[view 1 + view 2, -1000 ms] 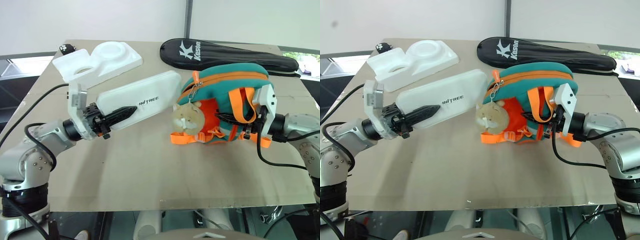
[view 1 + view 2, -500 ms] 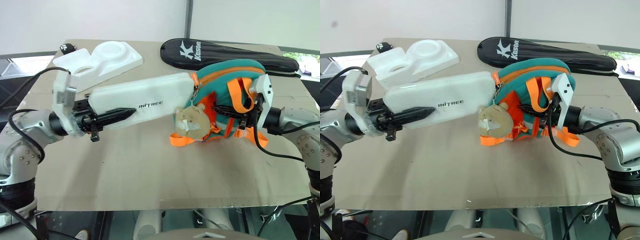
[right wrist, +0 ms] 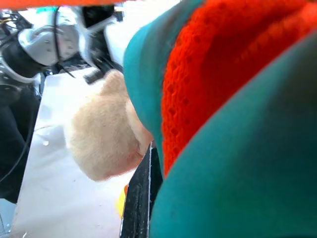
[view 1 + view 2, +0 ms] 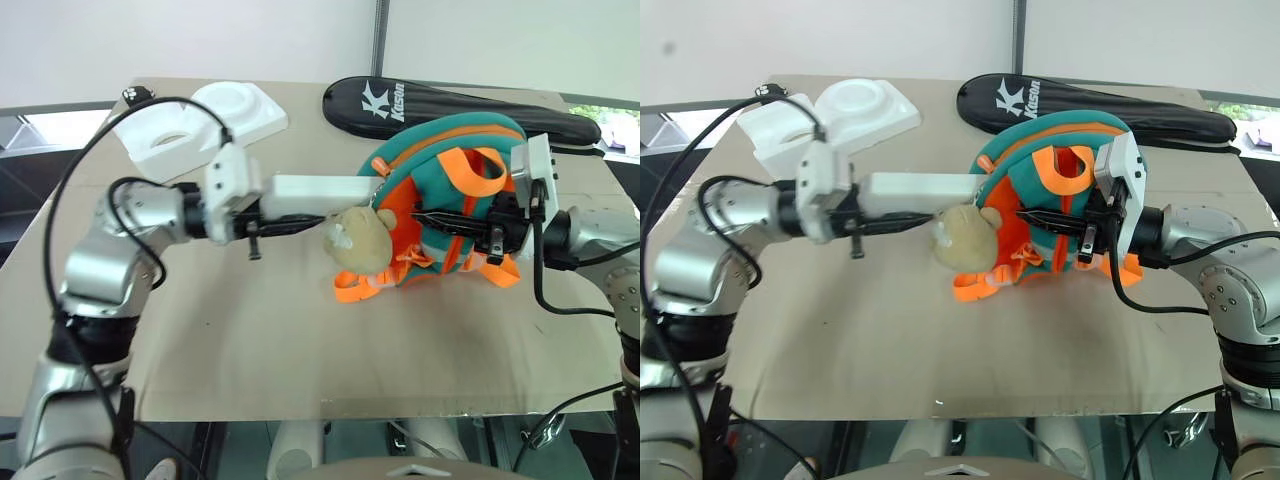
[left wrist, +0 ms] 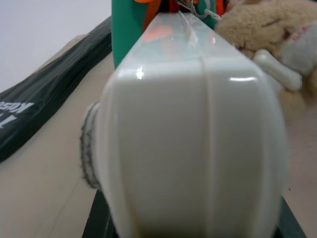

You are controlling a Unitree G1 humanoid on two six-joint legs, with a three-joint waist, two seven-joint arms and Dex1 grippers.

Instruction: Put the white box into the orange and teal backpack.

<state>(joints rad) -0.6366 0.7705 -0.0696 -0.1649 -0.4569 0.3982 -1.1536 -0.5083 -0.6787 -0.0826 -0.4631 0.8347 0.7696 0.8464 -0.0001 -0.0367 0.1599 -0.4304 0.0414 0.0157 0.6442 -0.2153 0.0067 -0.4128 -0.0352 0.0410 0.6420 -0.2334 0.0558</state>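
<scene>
White box [image 4: 315, 187] held level, edge-on, far end at teal mouth of orange and teal backpack [image 4: 450, 190], lined up to slide in. Left gripper [image 4: 290, 222] clamps box's near end; arm reaches rightward, elbow raised. Right gripper [image 4: 440, 220], jaws closed on backpack fabric, props bag up at table centre-right; forearm points left. Plush bear [image 4: 358, 240] dangles below box.

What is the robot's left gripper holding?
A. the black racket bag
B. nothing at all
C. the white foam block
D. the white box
D: the left gripper is shut on the white box, whose far end points at the orange and teal backpack; the black racket bag and the foam block lie untouched on the table.
</scene>
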